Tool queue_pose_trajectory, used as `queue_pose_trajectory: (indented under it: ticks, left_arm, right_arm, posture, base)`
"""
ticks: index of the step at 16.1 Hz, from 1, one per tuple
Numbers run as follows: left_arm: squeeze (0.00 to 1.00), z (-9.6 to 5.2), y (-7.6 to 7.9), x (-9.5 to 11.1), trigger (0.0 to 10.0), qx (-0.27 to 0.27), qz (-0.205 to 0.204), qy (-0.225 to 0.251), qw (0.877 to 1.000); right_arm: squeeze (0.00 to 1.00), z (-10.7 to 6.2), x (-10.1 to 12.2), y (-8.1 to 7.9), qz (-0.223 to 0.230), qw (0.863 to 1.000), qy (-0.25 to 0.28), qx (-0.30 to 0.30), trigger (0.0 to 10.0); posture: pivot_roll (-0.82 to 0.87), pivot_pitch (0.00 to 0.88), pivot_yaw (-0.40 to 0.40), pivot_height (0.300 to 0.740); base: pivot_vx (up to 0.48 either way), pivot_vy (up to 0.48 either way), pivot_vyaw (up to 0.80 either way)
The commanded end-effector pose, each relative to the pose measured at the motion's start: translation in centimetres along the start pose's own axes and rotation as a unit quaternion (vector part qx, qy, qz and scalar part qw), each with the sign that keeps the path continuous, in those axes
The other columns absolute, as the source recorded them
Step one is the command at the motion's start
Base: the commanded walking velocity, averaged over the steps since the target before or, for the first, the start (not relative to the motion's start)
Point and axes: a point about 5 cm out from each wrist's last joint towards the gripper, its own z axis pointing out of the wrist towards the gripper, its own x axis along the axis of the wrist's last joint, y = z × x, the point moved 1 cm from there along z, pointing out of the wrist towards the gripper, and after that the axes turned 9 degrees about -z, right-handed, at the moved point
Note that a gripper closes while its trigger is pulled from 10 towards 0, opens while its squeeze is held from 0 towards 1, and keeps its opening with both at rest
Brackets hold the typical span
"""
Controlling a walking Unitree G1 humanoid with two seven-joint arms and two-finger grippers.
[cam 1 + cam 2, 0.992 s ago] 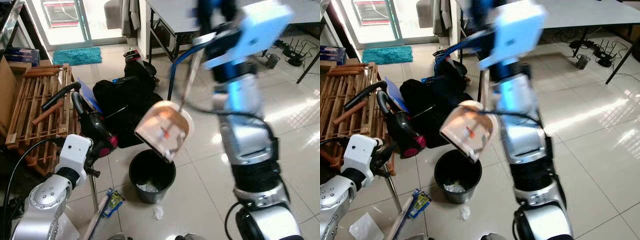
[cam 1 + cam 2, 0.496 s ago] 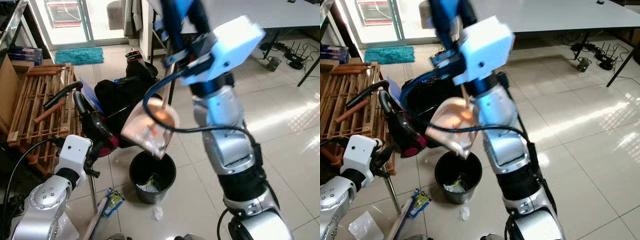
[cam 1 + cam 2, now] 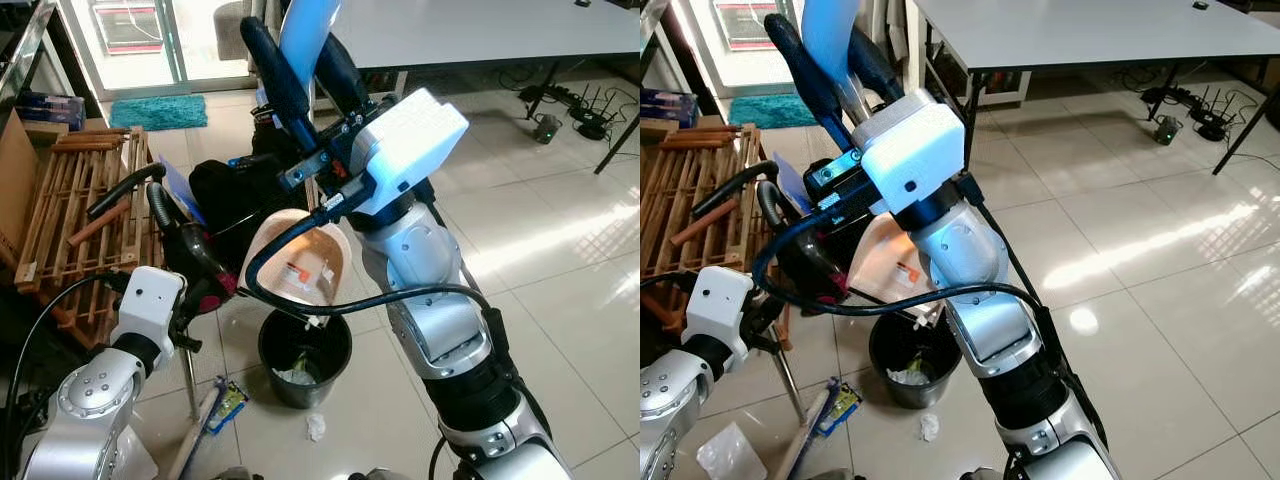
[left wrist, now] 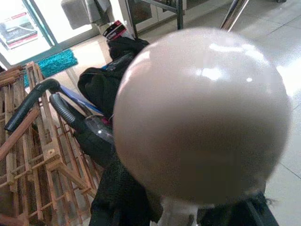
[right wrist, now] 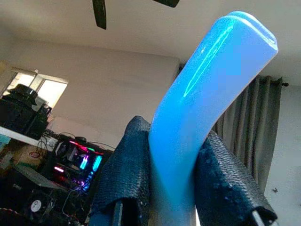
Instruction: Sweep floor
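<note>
The right hand point(image 3: 300, 75) is clamped on the blue handle point(image 5: 207, 89) of a dustpan point(image 3: 298, 268). The pan hangs tipped over the black bin point(image 3: 305, 355), presumably so sweepings slide in; paper already lies inside. A scrap point(image 3: 317, 427) on the floor at the bin's 6 o'clock missed. The left hand point(image 3: 185, 325), at the bin's 9 o'clock, seems to hold a thin pole point(image 3: 188, 385), likely the broom; a pale knob point(image 4: 202, 117) blocks its camera, so I cannot tell its grip. The pan's rod is hidden behind the arm.
</note>
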Motion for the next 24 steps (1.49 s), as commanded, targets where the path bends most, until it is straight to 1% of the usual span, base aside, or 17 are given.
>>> queue_pose_trajectory:
  ticks: [1,5,6,8,9,12,19,20,21,24]
  left_arm:
    - [0.00,0.0,0.0,0.6,10.0,0.000,0.006,0.012,1.000]
    - [0.00,0.0,-0.1,0.6,10.0,0.002,0.005,0.011,1.000]
    - [0.00,0.0,-0.1,0.7,10.0,0.001,0.005,0.012,1.000]
    - [0.00,0.1,-0.1,0.7,10.0,0.001,0.004,0.012,1.000]
    - [0.00,0.1,0.0,0.7,10.0,0.001,0.004,0.012,1.000]
    - [0.00,0.1,0.0,0.8,10.0,0.000,0.004,0.013,1.000]
    - [0.00,0.2,0.2,0.7,10.0,-0.002,0.004,0.013,1.000]
    - [0.00,0.3,0.2,0.7,10.0,-0.003,0.005,0.014,1.000]
    - [0.00,0.3,0.2,0.7,10.0,-0.003,0.006,0.014,1.000]
    - [0.00,0.4,0.2,0.6,10.0,-0.004,0.007,0.014,1.000]
  right_arm:
    - [0.00,0.4,1.7,0.3,-0.024,0.998,0.051,0.003,10.0]
    - [0.00,0.4,2.0,0.4,-0.032,0.997,0.064,-0.008,10.0]
    - [0.00,0.4,2.1,0.1,-0.023,0.997,0.068,-0.008,10.0]
    - [0.00,0.3,2.0,0.0,-0.029,0.998,0.060,-0.019,10.0]
    - [0.00,0.3,2.0,0.0,-0.038,0.997,0.062,-0.015,10.0]
    - [0.00,0.3,2.0,-0.2,-0.044,0.997,0.067,-0.003,10.0]
    - [0.00,0.2,1.9,-0.6,-0.040,0.997,0.060,-0.007,10.0]
    - [0.00,0.2,1.7,-0.6,-0.036,0.998,0.050,-0.015,10.0]
    - [0.00,0.2,1.8,-0.8,-0.048,0.997,0.057,-0.003,10.0]
    - [0.00,0.1,1.8,-1.1,-0.052,0.997,0.062,0.006,10.0]
  posture:
    - [0.02,0.078,-0.052,0.740]
    - [0.02,0.077,-0.052,0.740]
    - [0.02,0.077,-0.051,0.740]
    - [0.02,0.076,-0.050,0.740]
    - [0.01,0.075,-0.049,0.740]
    - [0.01,0.076,-0.050,0.740]
    - [0.02,0.069,-0.051,0.740]
    - [0.02,0.066,-0.054,0.740]
    - [0.02,0.066,-0.052,0.740]
    - [0.02,0.060,-0.053,0.740]
  base:
    - [0.000,0.000,0.00]
    - [0.000,0.000,0.00]
    - [0.000,0.000,0.00]
    - [0.000,0.000,0.00]
    - [0.000,0.000,0.00]
    - [0.000,0.000,0.00]
    - [0.000,0.000,0.00]
    - [0.000,0.000,0.00]
    - [0.000,0.000,0.00]
    - [0.000,0.000,0.00]
